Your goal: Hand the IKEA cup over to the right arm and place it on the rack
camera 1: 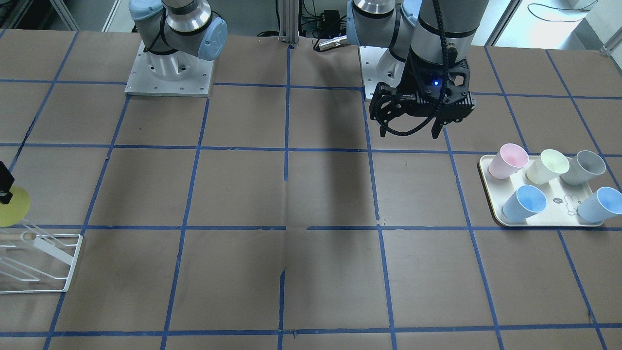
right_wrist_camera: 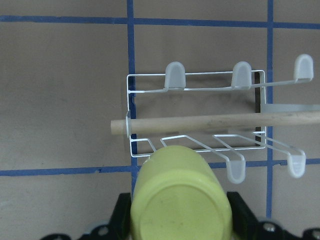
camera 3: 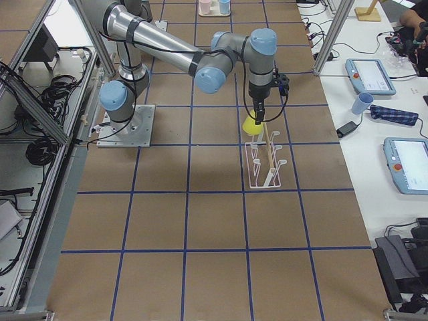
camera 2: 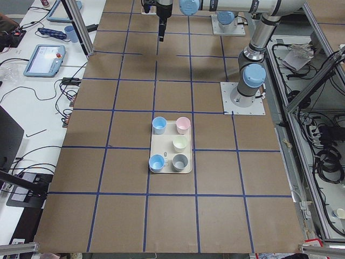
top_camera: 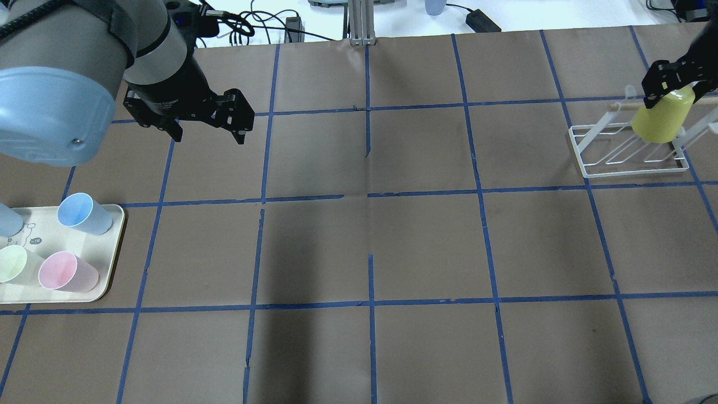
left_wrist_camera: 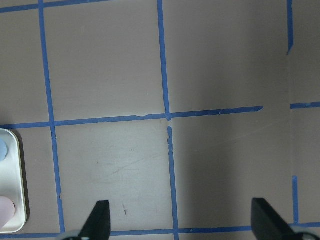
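Over table (top_camera: 392, 241), IKEA cup (top_camera: 662, 120) apparently mouth-down

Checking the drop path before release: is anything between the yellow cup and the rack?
Nothing foreign visible: the IKEA cup hangs over the rack, with only the rack's own wooden rod and prongs near it.

The table (top_camera: 426, 247) is lying under matt brown paper, faintly creased, with blue tape (left_wrist_camera: 163, 60) running across it in a slight sheen. The IKEA cup (right_wrist_camera: 180, 210) is showing smooth, matt yellow plastic. The rack (camera 3: 264, 166) is looking like white-coated wire, its prong caps (right_wrist_camera: 175, 75) frosted plastic, its rod (right_wrist_camera: 210, 122) bare pale wood. The tray (top_camera: 56, 238) is giving off a soft gloss.
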{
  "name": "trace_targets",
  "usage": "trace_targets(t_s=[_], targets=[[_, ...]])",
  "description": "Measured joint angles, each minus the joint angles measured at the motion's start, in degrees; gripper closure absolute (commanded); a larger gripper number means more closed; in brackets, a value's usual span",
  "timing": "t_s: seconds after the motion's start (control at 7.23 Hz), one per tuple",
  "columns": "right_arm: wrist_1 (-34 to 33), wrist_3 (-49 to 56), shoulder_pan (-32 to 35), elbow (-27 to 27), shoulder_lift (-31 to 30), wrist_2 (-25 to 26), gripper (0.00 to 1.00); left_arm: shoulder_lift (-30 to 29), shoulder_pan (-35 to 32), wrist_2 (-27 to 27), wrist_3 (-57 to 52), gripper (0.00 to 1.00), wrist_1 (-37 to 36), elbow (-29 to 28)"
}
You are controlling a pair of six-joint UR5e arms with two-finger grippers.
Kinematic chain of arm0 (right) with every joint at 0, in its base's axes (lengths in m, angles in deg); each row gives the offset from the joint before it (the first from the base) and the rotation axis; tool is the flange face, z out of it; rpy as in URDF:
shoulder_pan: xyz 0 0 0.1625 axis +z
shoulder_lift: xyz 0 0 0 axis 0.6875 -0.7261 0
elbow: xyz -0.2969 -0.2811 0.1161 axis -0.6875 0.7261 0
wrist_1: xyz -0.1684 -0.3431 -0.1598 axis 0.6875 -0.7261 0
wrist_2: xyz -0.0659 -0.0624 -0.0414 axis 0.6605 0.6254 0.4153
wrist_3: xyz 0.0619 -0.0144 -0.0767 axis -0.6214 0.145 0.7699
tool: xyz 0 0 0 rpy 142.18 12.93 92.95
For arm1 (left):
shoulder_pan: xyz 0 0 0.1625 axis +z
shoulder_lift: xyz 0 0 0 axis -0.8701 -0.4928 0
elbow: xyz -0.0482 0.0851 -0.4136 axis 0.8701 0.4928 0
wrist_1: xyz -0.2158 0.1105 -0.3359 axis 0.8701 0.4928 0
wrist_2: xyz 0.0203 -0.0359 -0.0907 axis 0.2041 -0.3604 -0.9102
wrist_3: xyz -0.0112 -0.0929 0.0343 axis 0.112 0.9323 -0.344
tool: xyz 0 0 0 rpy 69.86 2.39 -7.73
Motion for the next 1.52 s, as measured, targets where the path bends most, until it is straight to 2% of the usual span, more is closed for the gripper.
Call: trace_targets(t_s=[0.69, 0.83, 1.11, 1.25, 1.38, 1.52], targets=[[-4.7, 0.5, -0.3, -3.3, 0.7, -2.8, 0.94, 0.5, 0.0, 0.4, -0.2, 0.0, -0.4, 0.5], [-5.0, 0.8, -0.3, -3.6, 0.8, -2.6, 0.91, 0.5, 0.0, 0.4, -0.2, 0.0, -0.5, 0.5], [-6.3, 1.4, -0.4, -4.6, 1.4, -2.5, 0.76, 0.5, 0.0, 0.5, -0.2, 0.0, -0.3, 0.3], [-7.6, 1.8, -0.4, -4.8, 1.8, -2.4, 0.62, 0.4, 0.2, 0.5, -0.3, 0.0, 0.2, -0.1], [-8.2, 2.3, -0.4, -4.9, 2.4, -2.3, 0.43, 0.4, 0.7, -0.1, -0.6, 0.0, 0.6, -0.5], [-8.5, 2.5, -0.4, -4.9, 3.0, -2.3, 0.0, 0.5, 1.4, -1.3, -2.1, 0.0, 0.7, -0.6]])
